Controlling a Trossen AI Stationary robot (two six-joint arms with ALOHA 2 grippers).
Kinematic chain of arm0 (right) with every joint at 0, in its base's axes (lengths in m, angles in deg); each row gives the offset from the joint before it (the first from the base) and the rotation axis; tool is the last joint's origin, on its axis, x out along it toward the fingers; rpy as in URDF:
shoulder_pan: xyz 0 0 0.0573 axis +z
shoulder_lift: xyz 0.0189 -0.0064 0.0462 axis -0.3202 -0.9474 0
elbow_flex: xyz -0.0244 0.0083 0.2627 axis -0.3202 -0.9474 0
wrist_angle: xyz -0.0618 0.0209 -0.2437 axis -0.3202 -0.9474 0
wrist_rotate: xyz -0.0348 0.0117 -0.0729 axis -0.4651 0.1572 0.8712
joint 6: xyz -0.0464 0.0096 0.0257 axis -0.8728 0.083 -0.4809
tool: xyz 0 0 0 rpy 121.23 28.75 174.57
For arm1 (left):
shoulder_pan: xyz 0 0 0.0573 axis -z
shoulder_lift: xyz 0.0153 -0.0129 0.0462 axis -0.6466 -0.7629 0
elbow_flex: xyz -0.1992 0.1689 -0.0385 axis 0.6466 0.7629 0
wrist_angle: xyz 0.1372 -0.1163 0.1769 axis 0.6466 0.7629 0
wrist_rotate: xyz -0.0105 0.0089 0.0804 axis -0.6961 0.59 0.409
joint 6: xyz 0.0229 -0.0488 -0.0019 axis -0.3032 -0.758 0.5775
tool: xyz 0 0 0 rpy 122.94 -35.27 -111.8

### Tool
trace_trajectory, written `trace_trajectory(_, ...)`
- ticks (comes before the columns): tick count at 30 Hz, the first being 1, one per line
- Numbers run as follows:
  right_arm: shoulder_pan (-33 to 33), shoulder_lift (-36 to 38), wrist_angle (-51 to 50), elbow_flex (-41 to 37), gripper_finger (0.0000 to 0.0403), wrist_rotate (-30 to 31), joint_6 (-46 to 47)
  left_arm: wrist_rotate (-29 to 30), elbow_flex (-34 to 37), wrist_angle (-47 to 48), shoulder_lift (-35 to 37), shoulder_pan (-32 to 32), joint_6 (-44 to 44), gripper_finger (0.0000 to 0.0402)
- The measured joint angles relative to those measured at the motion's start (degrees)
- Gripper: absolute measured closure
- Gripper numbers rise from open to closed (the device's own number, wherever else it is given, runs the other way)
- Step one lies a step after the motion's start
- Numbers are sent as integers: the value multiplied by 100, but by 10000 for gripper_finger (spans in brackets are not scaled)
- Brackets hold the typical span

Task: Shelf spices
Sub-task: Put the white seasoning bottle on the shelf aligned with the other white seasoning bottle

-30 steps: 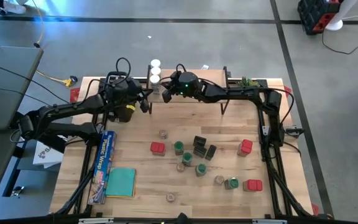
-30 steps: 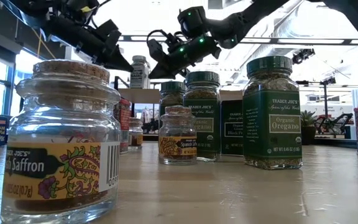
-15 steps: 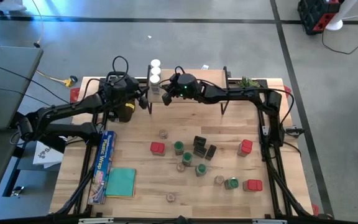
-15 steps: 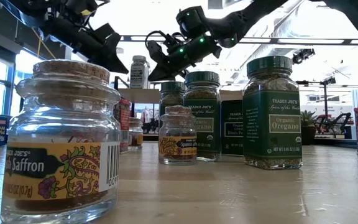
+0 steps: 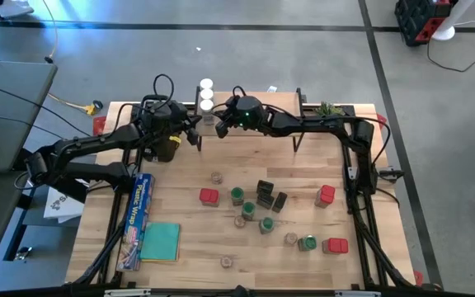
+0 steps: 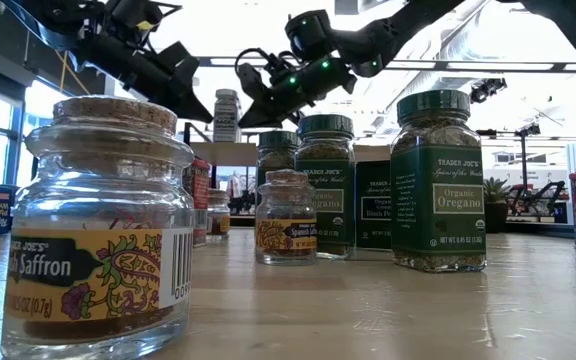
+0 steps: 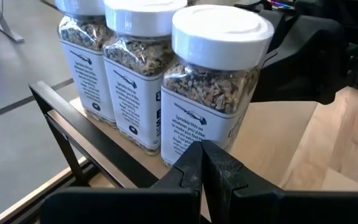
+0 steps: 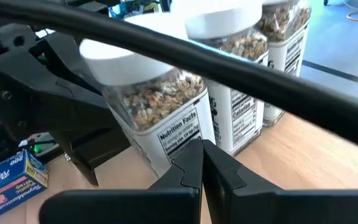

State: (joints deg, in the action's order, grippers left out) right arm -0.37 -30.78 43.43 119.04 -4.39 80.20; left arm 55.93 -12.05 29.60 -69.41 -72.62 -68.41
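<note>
Three white-lidded spice jars stand in a row on the left end of the wooden shelf [image 5: 258,103], the nearest jar [image 5: 209,116] resting on its base. It also shows in the left wrist view [image 7: 210,81], the right wrist view [image 8: 160,106] and the low view [image 6: 226,112]. My left gripper [image 5: 193,132] is shut at its left side, and my right gripper [image 5: 219,124] is shut at its right side. Green-lidded jars [image 5: 237,195], red tins [image 5: 209,196], black boxes [image 5: 265,194] and small clear jars [image 5: 216,177] stand on the table. My left gripper's shut fingertips [image 7: 199,152] sit level against or just short of the nearest jar's lower wall [image 7: 188,134], coming from the table's left; I cannot tell whether they touch. My right gripper's shut fingertips [image 8: 199,155] sit level at the same jar's lower wall [image 8: 179,140], from the table's right; I cannot tell whether they touch.
A long blue plastic wrap box [image 5: 138,216] and a teal cloth [image 5: 161,241] lie at the table's left. The shelf's black metal frame [image 7: 98,140] runs along the left of the jars. The shelf's right part is bare wood.
My left gripper has drawn a little away from the nearest jar toward the table's left edge and has come back beside it. Both grippers stay shut. The jars stand where they were.
</note>
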Motion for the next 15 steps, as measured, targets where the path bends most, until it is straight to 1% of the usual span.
trace_trajectory(9,-2,0,191,0,403,5,59,9,2,-74,2,0,3,401)
trace_trajectory(15,66,4,131,0,403,25,29,191,2,-80,4,0,59,401)
